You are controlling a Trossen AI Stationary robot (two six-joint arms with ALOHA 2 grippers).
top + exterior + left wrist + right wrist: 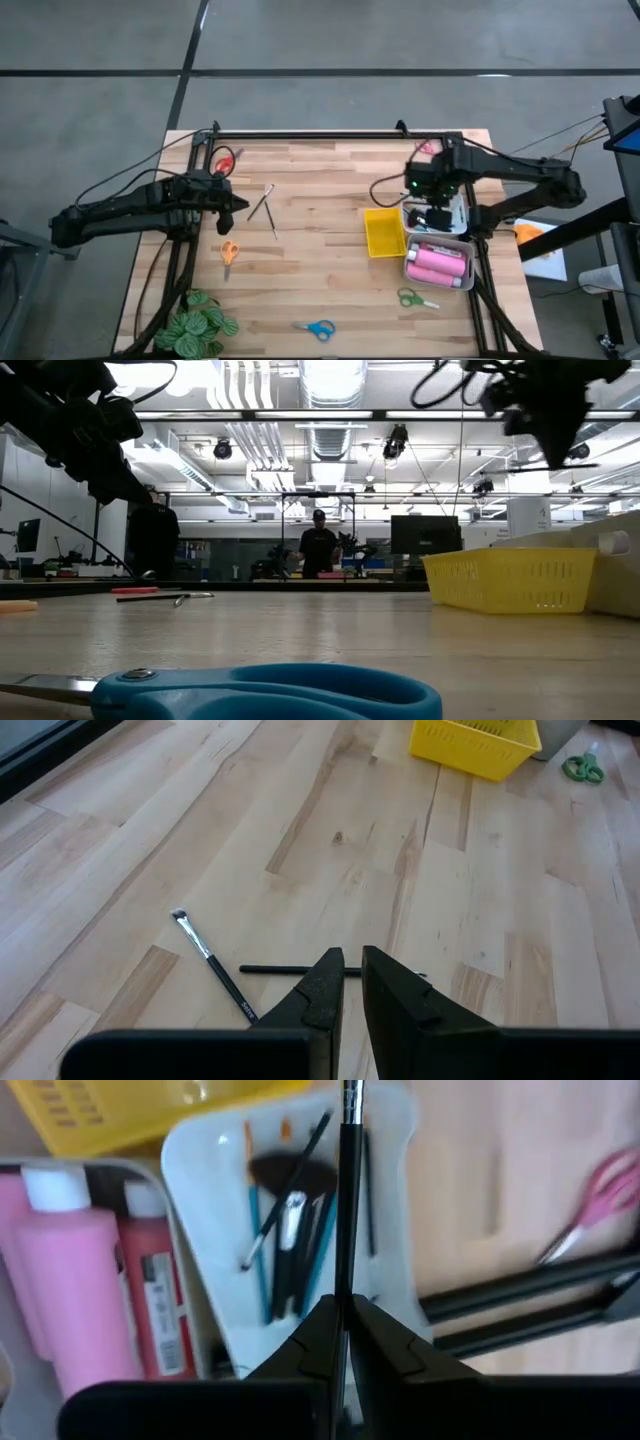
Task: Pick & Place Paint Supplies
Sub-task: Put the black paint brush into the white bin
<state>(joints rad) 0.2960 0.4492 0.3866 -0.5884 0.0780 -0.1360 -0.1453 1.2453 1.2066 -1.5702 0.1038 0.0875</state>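
My right jaws clamped a thin black brush [349, 1200] above the white tray [400, 1140] of brushes. My left jaws, nearly closed and empty, hovered over two brushes [215, 965] on the tabletop [480, 900].

two dark jointed arms, black cables, wedge-shaped black jaws

Brushes [290, 1240] in tray [400, 1140] beside bottles [75, 1270].

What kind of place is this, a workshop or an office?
Probably a robotics lab in a large open hall: a person stands among monitors and equipment beyond the wooden table, under exposed ceiling ducts.
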